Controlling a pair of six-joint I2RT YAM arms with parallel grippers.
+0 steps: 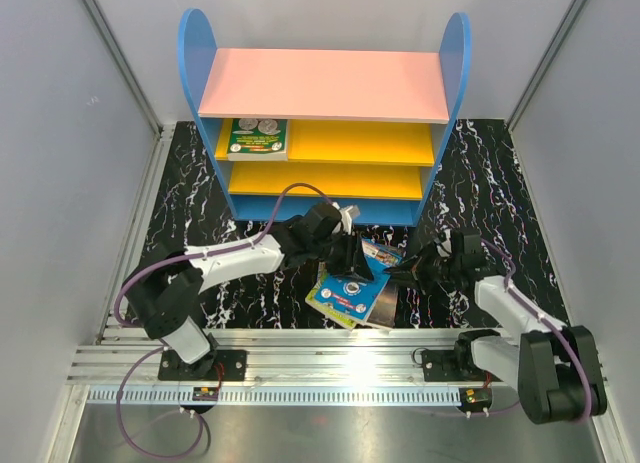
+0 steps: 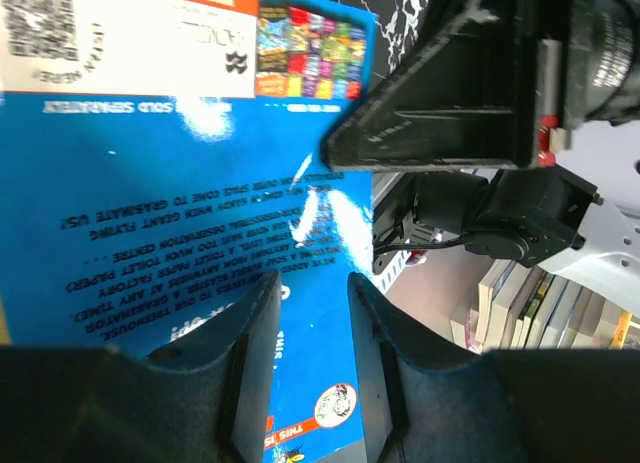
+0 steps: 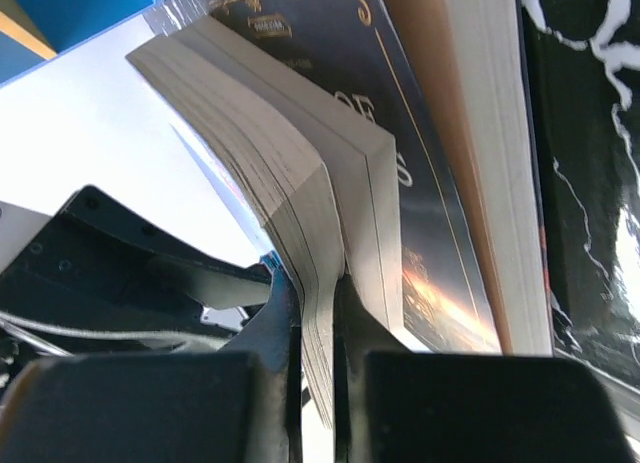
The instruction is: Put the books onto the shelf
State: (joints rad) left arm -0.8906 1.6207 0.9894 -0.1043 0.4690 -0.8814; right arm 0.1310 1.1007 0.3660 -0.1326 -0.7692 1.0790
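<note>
One of four is done: the green book (image 1: 257,138) lies on the upper yellow board of the shelf (image 1: 200,73), at its left end. The other three are in a loose pile on the surface (image 1: 200,183) in front of the shelf: the blue book (image 2: 150,183) on top, the yellow-green book (image 1: 335,303) and the dark book (image 3: 420,163) under it. The right tool (image 3: 315,313) is clamped tight on a sheaf of pages at the pile's right edge (the blue book's, I judge). The left tool (image 2: 312,283) hangs over the blue back cover with its jaws partly apart and nothing between them; whether its tips touch the cover I cannot tell.
</note>
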